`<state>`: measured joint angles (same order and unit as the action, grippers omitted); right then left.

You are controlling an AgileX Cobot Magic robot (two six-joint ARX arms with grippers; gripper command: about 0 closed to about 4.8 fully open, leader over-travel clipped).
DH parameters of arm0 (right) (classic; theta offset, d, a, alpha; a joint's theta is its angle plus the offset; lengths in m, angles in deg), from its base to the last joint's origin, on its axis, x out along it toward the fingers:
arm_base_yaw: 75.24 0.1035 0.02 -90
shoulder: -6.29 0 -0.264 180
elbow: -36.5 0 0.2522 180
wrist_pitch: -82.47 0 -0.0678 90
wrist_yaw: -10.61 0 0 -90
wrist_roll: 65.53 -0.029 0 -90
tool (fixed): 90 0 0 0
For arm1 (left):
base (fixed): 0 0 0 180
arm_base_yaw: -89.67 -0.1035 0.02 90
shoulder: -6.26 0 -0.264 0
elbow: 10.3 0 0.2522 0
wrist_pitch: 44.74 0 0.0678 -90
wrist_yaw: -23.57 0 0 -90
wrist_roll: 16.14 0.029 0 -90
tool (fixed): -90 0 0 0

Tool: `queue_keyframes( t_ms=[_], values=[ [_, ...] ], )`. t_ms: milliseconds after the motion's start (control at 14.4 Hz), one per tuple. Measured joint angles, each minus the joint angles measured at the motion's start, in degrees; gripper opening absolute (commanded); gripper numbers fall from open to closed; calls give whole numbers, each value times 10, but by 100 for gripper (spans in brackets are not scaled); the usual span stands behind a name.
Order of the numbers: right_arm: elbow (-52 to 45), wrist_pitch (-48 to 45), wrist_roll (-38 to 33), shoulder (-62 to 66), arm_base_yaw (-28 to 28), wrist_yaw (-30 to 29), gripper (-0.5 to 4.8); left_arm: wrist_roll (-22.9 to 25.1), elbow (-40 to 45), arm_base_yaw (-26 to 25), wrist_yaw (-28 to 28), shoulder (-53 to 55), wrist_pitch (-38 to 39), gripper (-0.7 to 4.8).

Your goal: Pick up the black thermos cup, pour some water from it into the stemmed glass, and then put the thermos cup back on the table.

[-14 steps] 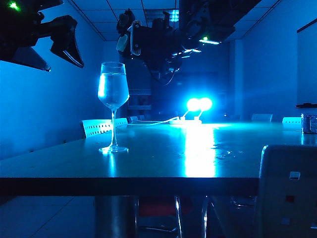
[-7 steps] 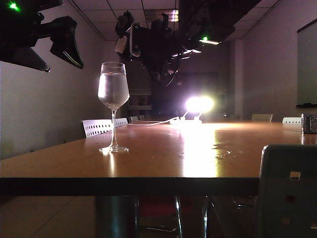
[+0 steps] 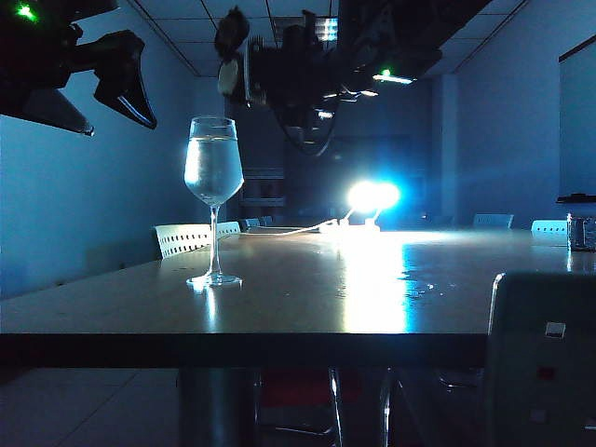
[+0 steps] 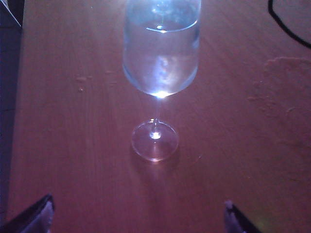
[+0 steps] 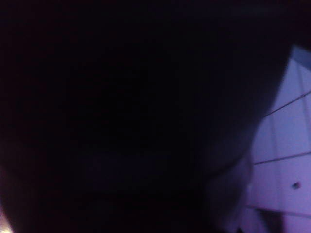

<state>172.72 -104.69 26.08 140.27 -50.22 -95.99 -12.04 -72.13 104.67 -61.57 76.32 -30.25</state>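
The stemmed glass (image 3: 213, 198) is stood upright on the glossy wood-look table (image 3: 307, 298), left of centre in the exterior view, its clear tulip bowl mostly filled with water above a thin stem and round flat foot. The left gripper (image 3: 112, 88) is held at the upper left, above and beside the glass, its dark fingers (image 4: 41, 218) spread wide apart with nothing between them. The right gripper (image 3: 279, 79) is seen high at top centre, above and behind the glass; its jaws are partly open, most likely closed on an object, and the black thermos cup cannot be made out. The right wrist view is almost wholly dark.
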Motion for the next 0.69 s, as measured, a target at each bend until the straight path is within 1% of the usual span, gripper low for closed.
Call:
queue_keyframes(
  t_ms=[208,555,694],
  values=[
    [0,0,29,0,0,0,166,0,0,0,0,0,0,479],
    [0,-1,100,0,0,-1,167,0,0,0,0,0,0,479],
    [0,-1,104,0,0,-1,167,0,0,0,0,0,0,479]
  ],
)
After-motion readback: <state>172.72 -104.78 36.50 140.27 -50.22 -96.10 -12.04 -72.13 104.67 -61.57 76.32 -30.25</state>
